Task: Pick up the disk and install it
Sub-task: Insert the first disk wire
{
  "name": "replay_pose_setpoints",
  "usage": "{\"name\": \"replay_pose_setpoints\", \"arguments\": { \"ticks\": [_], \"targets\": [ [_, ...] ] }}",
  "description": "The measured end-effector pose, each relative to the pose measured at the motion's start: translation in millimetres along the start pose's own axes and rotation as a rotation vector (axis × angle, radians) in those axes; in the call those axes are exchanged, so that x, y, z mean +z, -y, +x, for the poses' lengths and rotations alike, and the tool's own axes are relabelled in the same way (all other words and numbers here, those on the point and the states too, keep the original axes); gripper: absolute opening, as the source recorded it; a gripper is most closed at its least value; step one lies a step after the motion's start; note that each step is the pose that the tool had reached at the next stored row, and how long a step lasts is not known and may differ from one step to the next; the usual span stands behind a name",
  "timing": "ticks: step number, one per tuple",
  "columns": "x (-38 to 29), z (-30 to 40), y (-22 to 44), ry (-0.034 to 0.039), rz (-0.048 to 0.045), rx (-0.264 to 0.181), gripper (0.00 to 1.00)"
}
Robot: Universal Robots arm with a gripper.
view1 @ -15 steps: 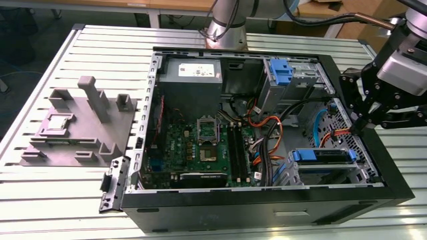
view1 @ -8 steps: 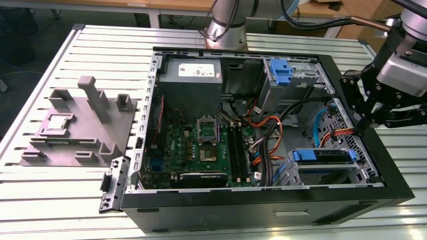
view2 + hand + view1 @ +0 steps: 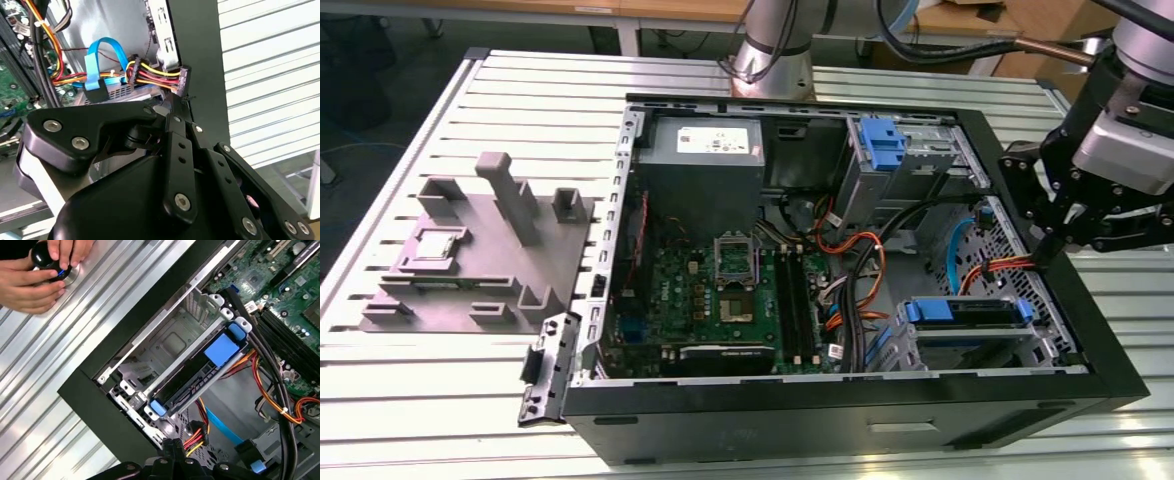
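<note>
While the pincer [image 3: 1050,250] hangs pressed together on the red, orange and yellow cable's connector, the grasp seems made: disk [image 3: 961,312] in its blue-tabbed bay.

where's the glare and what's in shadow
Exterior view: glare washes the slatted silver metal table; the black computer case is dim inside. Second wrist view: slats beside the case blow out white. First wrist view: bright streaks on slats by a person's hand.

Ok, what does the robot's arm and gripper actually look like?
The robot arm has a silver-grey metal wrist section, a thick black cable looping towards it, and a shiny silver base column. The matte black gripper is built from hinged bars joined by round silver bolts.
</note>
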State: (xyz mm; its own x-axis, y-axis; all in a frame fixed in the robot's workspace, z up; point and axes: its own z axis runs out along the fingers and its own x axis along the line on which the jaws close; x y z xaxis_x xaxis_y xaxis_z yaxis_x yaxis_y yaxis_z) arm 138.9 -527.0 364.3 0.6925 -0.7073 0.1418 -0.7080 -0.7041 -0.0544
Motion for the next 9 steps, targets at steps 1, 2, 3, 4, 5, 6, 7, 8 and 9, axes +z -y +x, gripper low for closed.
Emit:
{"name": "replay_pose_setpoints", "arguments": {
  "ticks": [1,2,3,4,5,6,7,8,9],
  "targets": [
    [0.6,-0.6,0.5,-0.0055,0.0042,-0.004,0.10],
    [1.3,-1.4,1.0,-0.0105,0.0078,-0.005,0.10],
    [2.1,-2.4,1.7,-0.0156,0.0111,-0.006,0.10],
    [2.9,-2.8,2.0,-0.0172,0.0140,-0.012,0.10],
    [3.5,-3.0,2.1,-0.0176,0.0161,-0.022,0.10],
    [4.0,-3.0,2.1,-0.0171,0.0180,-0.035,0.10],
    [4.4,-3.1,2.1,-0.0163,0.0204,-0.052,0.10],
    [4.9,-3.2,2.0,-0.0152,0.0231,-0.069,0.10],
    [5.5,-3.3,2.0,-0.0141,0.0258,-0.088,0.10]
  ]
}}
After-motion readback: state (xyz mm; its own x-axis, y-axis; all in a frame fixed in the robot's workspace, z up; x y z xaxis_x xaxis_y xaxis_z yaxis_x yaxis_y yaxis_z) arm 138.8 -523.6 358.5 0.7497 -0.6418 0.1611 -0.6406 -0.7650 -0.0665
